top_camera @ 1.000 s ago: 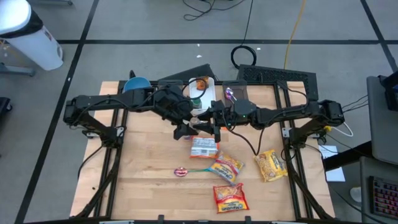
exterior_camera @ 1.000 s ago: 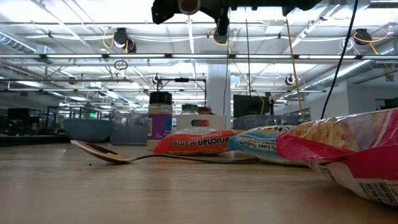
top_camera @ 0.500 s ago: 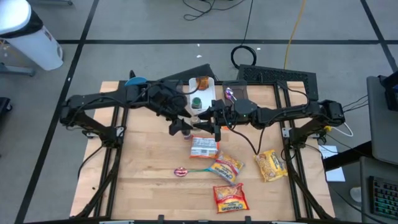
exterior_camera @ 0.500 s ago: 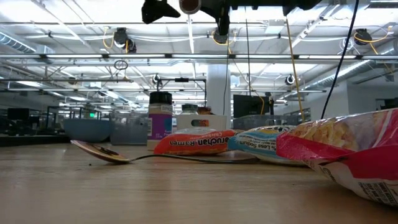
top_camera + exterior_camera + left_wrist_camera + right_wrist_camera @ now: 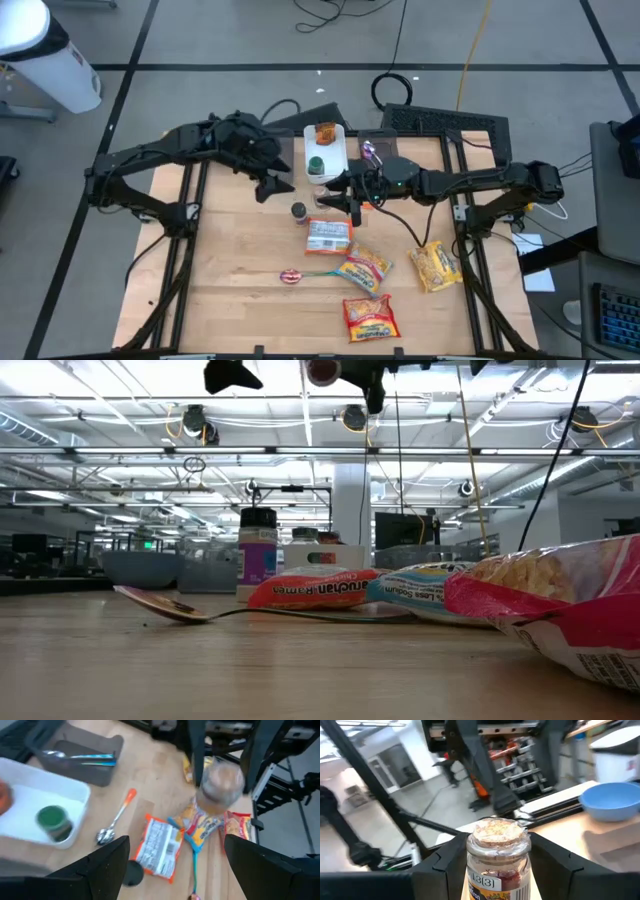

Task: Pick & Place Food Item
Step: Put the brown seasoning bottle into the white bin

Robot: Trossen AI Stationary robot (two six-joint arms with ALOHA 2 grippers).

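My right gripper [image 5: 332, 199] hangs above the table's middle, pointing level toward the table's left, shut on a small glass jar with a cork lid [image 5: 499, 834]. The low view shows the same jar [image 5: 322, 370] high over the table. My left gripper [image 5: 272, 186] stands open and empty to the left of it, above the board. A dark-lidded jar [image 5: 298, 211] stands on the table between them. A white tray [image 5: 336, 140] at the far edge holds a green-lidded jar [image 5: 316, 163] and an orange item [image 5: 325, 132]. My right gripper pinches the jar's glass body [image 5: 472, 870] below the cork lid, one finger [image 5: 445, 865] on each side. The fingers come level from the table's right. The jar stands upright, lid up, lifted clear of the table.
Several food packets lie near the front: a ramen packet [image 5: 328, 236], a yellow one [image 5: 363, 268], another yellow one [image 5: 436, 265] and a red one [image 5: 370, 318]. A spoon [image 5: 291, 275] lies beside them. A blue bowl [image 5: 612, 802] and a grey cutlery tray [image 5: 82, 757] sit at the far edge.
My left gripper has drawn away from the jar and my right gripper, toward the table's left and far edge and slightly up, its fingers staying open. The dark-lidded jar on the table has come into view beneath where it was. My right gripper has kept the cork-lidded jar in place.
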